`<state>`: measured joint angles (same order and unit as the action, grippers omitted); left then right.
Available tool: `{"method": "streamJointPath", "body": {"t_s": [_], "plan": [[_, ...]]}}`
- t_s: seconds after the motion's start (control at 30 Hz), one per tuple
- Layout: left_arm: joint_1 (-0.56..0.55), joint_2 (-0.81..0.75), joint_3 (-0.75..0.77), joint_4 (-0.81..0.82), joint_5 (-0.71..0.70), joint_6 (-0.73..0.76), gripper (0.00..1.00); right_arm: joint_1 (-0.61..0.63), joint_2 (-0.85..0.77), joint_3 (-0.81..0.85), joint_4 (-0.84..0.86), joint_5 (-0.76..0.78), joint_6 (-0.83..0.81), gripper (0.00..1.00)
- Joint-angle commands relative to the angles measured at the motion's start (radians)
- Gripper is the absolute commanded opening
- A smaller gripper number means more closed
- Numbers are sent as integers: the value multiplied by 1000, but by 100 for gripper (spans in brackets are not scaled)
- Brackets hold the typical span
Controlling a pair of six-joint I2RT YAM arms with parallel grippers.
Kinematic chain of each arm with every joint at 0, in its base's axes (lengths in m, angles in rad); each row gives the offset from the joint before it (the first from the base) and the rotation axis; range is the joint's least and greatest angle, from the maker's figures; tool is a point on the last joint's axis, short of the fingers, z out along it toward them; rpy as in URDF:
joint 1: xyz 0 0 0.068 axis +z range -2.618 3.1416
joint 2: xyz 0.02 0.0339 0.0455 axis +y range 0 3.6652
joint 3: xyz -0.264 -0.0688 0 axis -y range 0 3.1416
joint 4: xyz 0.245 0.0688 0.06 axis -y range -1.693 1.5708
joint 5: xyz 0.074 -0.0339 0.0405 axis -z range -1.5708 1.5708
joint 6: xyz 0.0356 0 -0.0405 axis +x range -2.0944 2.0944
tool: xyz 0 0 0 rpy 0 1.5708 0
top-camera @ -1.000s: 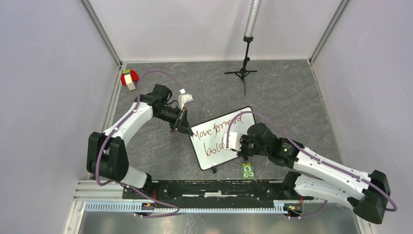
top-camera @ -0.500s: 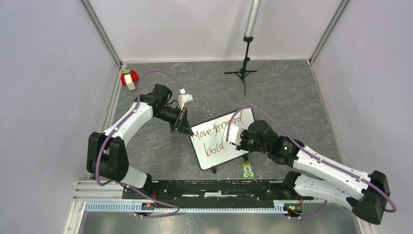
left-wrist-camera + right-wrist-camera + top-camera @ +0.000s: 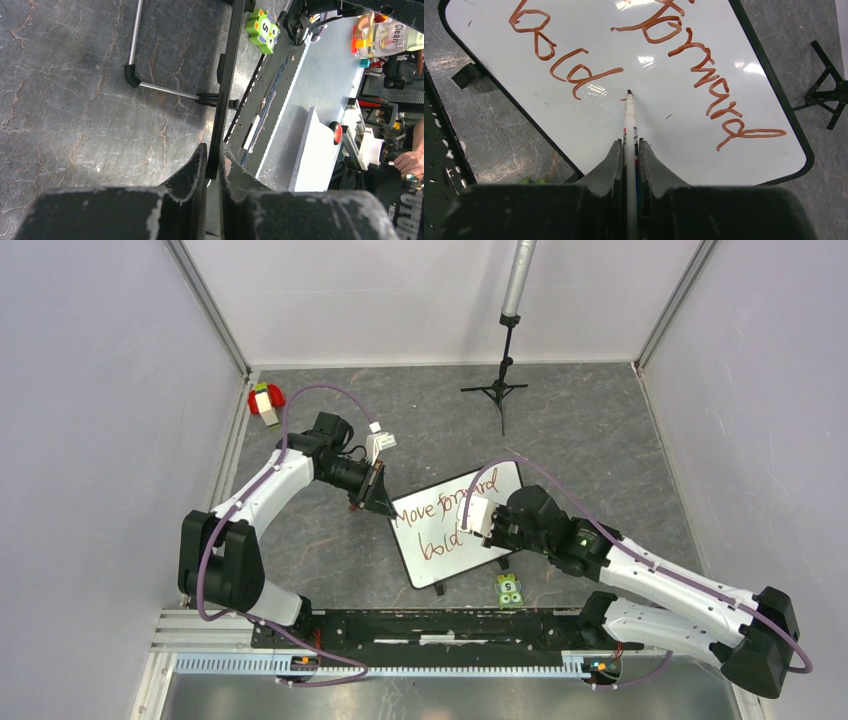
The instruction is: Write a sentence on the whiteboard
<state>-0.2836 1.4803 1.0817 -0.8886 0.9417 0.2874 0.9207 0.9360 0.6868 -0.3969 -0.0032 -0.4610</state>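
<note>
Right pincer [image 3: 629,150] clamps a marker [image 3: 629,117], tip-down over the whiteboard [image 3: 669,150]; left pincer [image 3: 212,161] clamps its left rim; tripod [image 3: 502,388] beyond.

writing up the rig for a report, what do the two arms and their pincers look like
The left arm and right arm have white links, black joints and looping purple cables. The left pincer and right pincer are black with scuffed, whitish edges.

Our right gripper [image 3: 629,146] has the marker [image 3: 629,117] between its jaws, tip ahead over the whiteboard [image 3: 684,150]. The sentence [image 3: 594,75] lies ahead, spreading left and right of the tip. Our left gripper [image 3: 213,150] has the whiteboard's edge between its jaws, a toy block [image 3: 262,30] far ahead.
</note>
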Motion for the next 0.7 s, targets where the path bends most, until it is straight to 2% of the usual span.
{"method": "streamJointPath", "body": {"t_s": [0.0, 0.23, 0.67], "plan": [[-5, 17, 33, 8, -20, 47, 2, -7, 22, 13, 39, 6, -1, 0], [-5, 20, 32, 8, -24, 50, 2, -7, 6, -44, 23, 6, -1, 0], [-5, 19, 30, 7, -25, 52, 2, -5, -32, -110, -34, -96, -30, 0]]}}
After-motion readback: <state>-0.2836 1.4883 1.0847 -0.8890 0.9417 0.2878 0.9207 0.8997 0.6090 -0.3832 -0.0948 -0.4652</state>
